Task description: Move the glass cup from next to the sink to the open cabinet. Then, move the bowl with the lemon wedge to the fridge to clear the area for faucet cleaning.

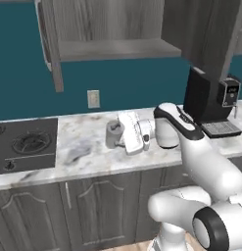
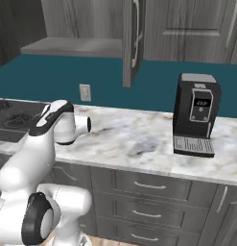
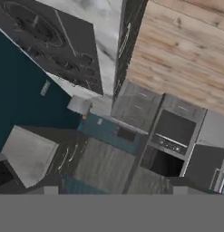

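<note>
We see the gripper spread around the glass cup mid-counter, stove left, coffee machine right, open cabinet above.

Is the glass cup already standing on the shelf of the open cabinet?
No, the glass cup stands on the marble counter, beside the gripper, below the cabinet.

Grey glass cup upright on marble counter, cabinet open above
</note>
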